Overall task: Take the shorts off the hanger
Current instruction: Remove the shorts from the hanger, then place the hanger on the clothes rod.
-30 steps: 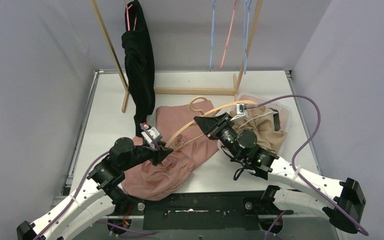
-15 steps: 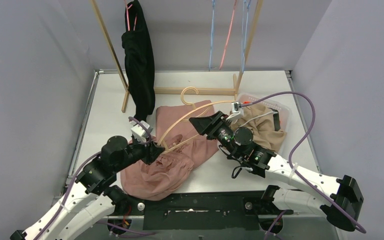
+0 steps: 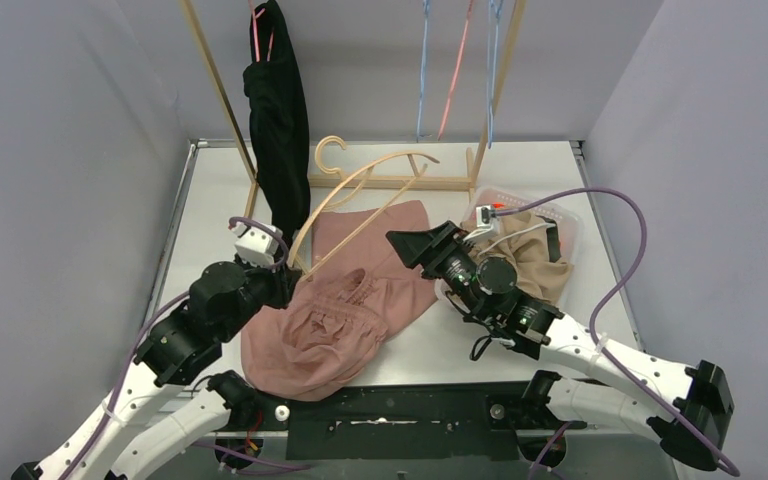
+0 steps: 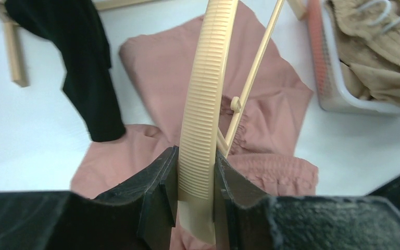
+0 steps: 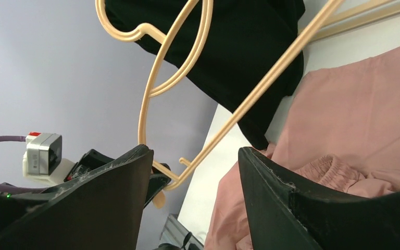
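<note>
Since the earlier frame the hanger [image 4: 204, 99] has swung up and away: its hook was over the pink shorts [image 3: 335, 300] and now sits above the base bar of the wooden rack [image 3: 450, 183]. The right gripper [image 5: 195, 151] has let go of it. The pink shorts lie flat on the table [image 3: 220, 220], on the near side of the rack, gathered waist nearest the arms and legs reaching toward the rack base. The hanger looks clear of the fabric. I can't tell whether its low end is still snagged at the waistband, because the gripper hides it. The left gripper [image 4: 195, 166] is clamped on the ribbed shoulder at that low end, off the shorts' left edge and nearer than the rack's left post. The hanger's long axis runs from there up and back to the rack, so the shorts sit below and right of the tool. The right gripper's jaws stand apart with nothing between them, on the near side of the rack's right foot, close to the shorts' right side. My read: the left arm carries the hanger off and the right is the nearer one to pin cloth if it drags. A black garment [image 3: 278, 130] hangs off the rack's left post, close to the hanger's swing. A bin [image 3: 560, 215] of beige shorts [image 3: 525, 260] sits just right of the rack's right foot.
</note>
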`<state>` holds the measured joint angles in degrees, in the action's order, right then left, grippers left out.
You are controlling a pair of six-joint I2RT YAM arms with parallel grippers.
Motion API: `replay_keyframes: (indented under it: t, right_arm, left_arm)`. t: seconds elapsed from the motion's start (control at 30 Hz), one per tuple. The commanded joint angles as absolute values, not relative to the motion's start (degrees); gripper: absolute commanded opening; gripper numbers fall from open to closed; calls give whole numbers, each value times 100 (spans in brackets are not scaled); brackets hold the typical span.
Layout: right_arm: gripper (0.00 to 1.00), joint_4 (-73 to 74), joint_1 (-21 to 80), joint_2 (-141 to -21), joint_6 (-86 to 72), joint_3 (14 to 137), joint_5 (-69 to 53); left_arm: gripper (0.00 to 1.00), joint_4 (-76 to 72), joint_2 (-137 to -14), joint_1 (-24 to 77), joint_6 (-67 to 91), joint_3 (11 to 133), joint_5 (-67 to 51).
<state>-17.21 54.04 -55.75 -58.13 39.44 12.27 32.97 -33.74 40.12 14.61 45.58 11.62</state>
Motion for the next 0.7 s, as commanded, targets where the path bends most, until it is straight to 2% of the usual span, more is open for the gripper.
replay_keyframes:
  t: [0.0,0.2,0.4,0.67]
  right_arm:
    - [63,-1721,5422,-5055,-5743,3872,1768]
    - [67,-1089,5434,-4679,-5631,3934,2033]
    - [67,-947,5426,-4317,-5634,3786,2231]
    - [67,-841,5440,-4182,-5572,3788,2279]
  left_arm:
    - [0,3250,-3550,3991,1198,5088,2127]
    - [0,3283,-4484,3983,526,5886,2663]
    - [0,3262,-5528,3941,-99,7036,3003]
    - [0,3412,-6768,3033,-662,8808,2384]
